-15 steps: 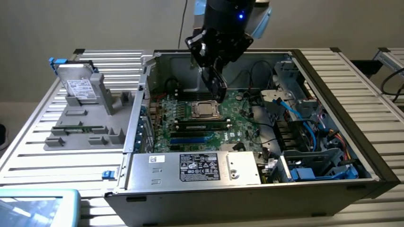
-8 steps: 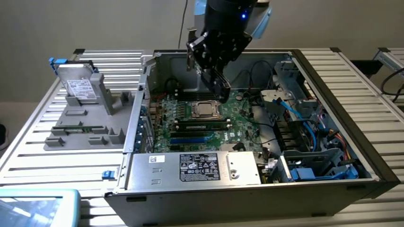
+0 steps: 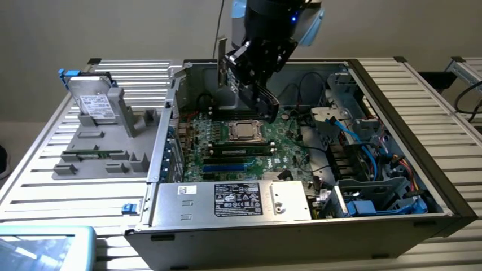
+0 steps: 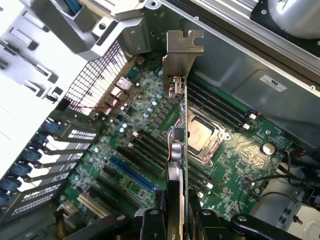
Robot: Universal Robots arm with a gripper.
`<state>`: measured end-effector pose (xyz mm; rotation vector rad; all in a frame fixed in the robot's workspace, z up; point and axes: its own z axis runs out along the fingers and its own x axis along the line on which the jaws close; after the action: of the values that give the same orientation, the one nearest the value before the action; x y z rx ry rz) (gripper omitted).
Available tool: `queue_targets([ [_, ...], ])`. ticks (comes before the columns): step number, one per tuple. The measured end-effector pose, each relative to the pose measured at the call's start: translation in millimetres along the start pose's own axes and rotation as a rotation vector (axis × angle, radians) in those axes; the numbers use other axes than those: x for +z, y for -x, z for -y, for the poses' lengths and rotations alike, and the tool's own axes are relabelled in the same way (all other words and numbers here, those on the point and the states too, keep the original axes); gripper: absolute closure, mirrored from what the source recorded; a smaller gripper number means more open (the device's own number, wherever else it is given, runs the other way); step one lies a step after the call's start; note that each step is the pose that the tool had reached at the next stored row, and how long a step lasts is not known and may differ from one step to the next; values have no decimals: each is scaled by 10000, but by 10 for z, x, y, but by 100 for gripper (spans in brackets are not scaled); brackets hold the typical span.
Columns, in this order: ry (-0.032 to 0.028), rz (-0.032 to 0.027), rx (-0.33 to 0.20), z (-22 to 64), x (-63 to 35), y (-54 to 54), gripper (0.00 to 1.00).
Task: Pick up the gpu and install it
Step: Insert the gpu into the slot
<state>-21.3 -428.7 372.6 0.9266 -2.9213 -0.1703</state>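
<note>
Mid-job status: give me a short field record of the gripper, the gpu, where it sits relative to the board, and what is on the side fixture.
gripper: gripper shut on the gpu, over the open case
gpu: gpu held on edge, metal bracket at the end away from the fingers
position: above the motherboard, close to the CPU socket
seated: no, not in a slot
side fixture: hard drive propped in the grey fixture, at the exterior view's left
</note>
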Motion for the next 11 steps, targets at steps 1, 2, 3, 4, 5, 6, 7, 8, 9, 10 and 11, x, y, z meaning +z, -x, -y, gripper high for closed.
queue_targets([
  [1, -16, -9, -180, 0, 1, 0, 72],
  [2, -32, -17, -354, 0, 1, 0, 72],
  [3, -49, -26, -534, 0, 2, 0, 72],
  [4, -64, -37, -713, 0, 3, 0, 72],
  [5, -78, -48, -893, 1, 4, 0, 72],
  [6, -93, -60, -1088, 1, 5, 0, 72],
  [7, -108, -73, -1267, 1, 6, 0, 72],
  [8, -121, -86, -1448, 1, 7, 0, 72],
  [9, -134, -99, -1626, 1, 8, 0, 72],
  [10, -147, -112, -1811, 1, 10, 1, 72],
  [11, -159, -126, -1990, 1, 11, 0, 72],
])
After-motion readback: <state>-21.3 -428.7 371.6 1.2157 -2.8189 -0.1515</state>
